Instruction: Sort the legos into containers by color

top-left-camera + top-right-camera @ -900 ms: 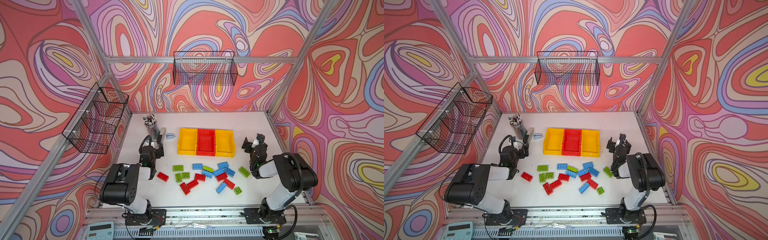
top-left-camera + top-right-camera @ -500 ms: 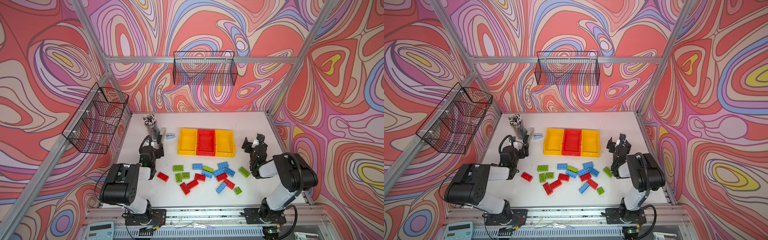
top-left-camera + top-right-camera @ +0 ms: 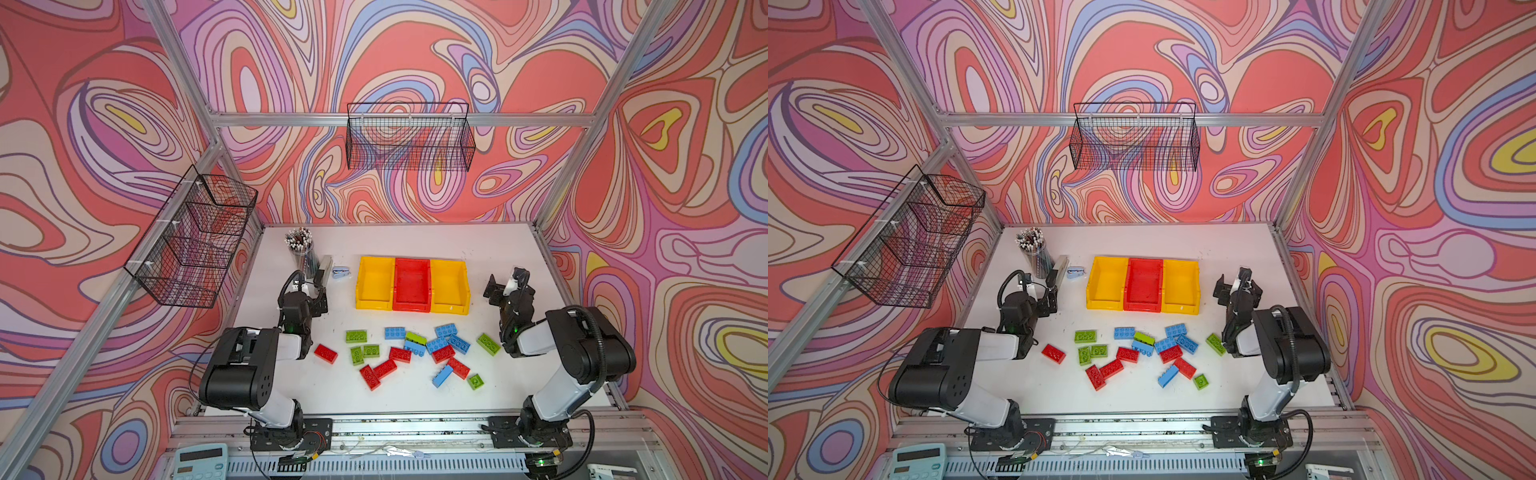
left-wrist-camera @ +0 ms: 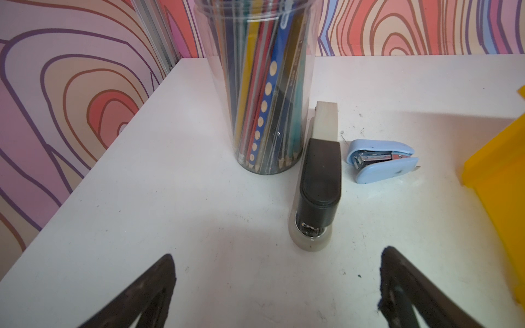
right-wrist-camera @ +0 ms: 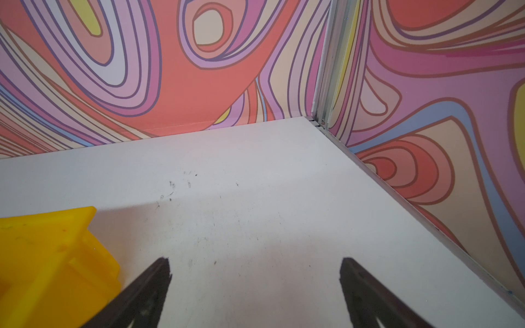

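Swirl-patterned walls point(image 3: 415, 62) enclose my white desk point(image 3: 415, 241). My left tool point(image 4: 277, 264) and right tool point(image 5: 255, 264) both have jaws spread wide, holding nothing. Every one of the legos point(image 3: 436, 344) lies scattered on the desk before the three containers point(image 3: 412, 260), which look empty; sorting seems wholly ahead.

Bare tabletop point(image 3: 415, 241) is left behind the containers point(image 3: 376, 261) and in front of the legos point(image 3: 395, 332); ahead of the left end effector point(image 4: 277, 252) a black stapler point(image 4: 319, 181), a pencil cup point(image 4: 261, 85) and a small blue stapler point(image 4: 382, 159) are found (closely grouped); clear tabletop is seen ahead of the right end effector point(image 5: 254, 258).
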You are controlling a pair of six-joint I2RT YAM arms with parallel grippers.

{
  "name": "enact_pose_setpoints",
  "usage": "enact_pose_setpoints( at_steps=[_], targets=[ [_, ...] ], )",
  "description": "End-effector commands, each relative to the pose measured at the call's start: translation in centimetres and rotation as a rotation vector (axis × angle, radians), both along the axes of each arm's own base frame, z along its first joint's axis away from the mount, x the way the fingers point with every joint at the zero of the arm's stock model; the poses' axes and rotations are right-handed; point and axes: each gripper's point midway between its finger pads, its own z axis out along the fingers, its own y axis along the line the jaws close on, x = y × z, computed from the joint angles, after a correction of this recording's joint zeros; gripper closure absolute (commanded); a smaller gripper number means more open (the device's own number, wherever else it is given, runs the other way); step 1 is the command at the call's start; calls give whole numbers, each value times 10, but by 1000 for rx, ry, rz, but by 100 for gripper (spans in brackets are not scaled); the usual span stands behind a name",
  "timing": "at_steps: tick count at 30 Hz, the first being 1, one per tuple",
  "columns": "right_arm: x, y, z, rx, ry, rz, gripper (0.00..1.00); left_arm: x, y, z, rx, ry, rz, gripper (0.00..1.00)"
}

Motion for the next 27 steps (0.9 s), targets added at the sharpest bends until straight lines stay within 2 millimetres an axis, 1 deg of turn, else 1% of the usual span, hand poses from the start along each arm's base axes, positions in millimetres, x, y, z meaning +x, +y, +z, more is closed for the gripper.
enact_pose_setpoints(
  at_steps=[1,14,17,21,23,24,27],
  targets=[
    [-1,1,1,-3,-7,-5,2,4,-1,12,-6,-44,-6,0],
    [-1,1,2,-4,-10,-6,2,4,-1,12,-6,-45,-8,0],
    [-4,-6,7,-4,-20,-57,2,4,0,13,-3,-47,-3,0],
    [-9,1,16,-30,-43,-41,2,3,5,25,-3,-38,31,0],
    [-9,3,21,-62,-16,-79,2,1,7,35,-1,-35,43,0],
    [-4,5,25,-64,8,-76,2,0,8,39,-1,-37,47,0],
    [12,3,34,-23,116,-120,2,-5,6,52,11,-53,46,0]
  ],
)
